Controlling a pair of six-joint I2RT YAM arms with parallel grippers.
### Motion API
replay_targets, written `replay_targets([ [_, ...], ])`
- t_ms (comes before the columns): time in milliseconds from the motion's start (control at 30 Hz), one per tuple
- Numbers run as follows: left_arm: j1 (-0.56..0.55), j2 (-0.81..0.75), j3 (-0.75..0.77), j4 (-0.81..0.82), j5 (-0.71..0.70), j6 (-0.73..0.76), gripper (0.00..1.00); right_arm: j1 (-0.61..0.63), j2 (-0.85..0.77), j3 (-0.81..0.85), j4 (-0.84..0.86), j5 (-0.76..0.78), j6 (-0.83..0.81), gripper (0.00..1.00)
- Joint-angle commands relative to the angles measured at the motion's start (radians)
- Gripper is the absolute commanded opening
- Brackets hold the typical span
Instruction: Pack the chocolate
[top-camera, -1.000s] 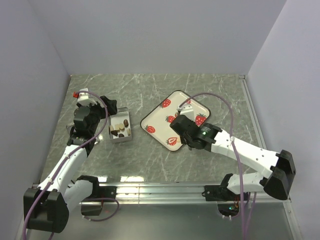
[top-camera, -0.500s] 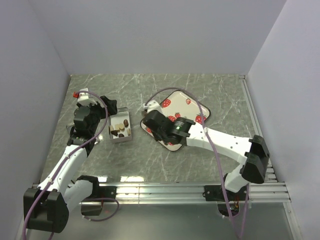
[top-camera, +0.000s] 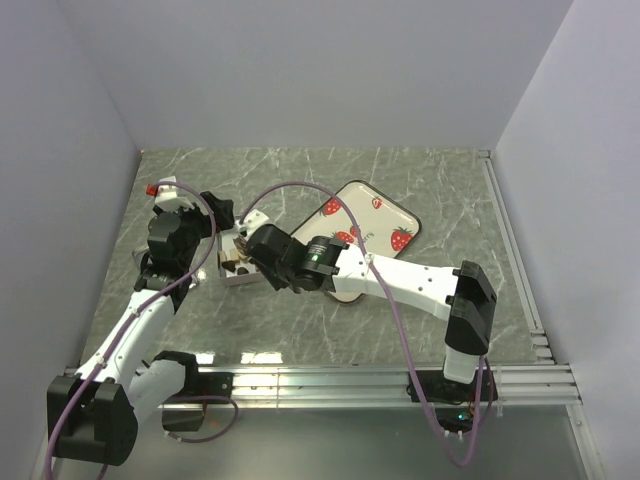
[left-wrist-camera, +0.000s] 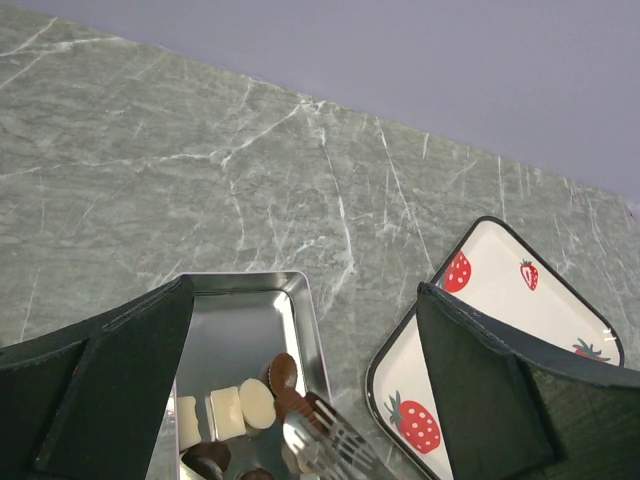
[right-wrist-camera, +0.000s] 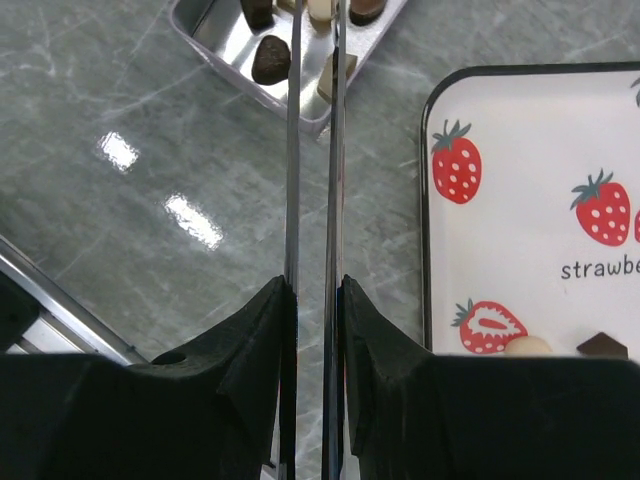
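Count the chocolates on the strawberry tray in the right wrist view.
2. A cream chocolate and a dark brown chocolate lie side by side on the strawberry tray, each only partly visible; more may lie out of view.

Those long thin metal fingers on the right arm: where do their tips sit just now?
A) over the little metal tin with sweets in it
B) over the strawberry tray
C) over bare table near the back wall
A: in the left wrist view the right gripper has its metal tips over the chocolates in the tin, with the strawberry tray off to one side.
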Motion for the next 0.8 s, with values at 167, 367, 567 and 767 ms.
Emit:
replay_targets([
  [167,-0.007,-0.003,0.024,0.03,-0.009,0.001,0.99,0.014,0.02,0.08,0.015,-0.009,-0.03,0.38],
  [367,-0.005,-0.003,0.022,0.03,-0.009,0.001,1.0,0.016,0.022,0.078,0.015,-0.006,-0.03,0.4],
  [567,-0.007,-0.005,0.024,0.03,-0.008,0.003,1.0,0.014,0.023,0.078,0.013,-0.005,-0.028,0.41],
  [767,-0.007,-0.006,0.023,0.03,-0.009,0.003,0.99,0.014,0.002,0.053,0.019,0.012,-0.019,0.41],
])
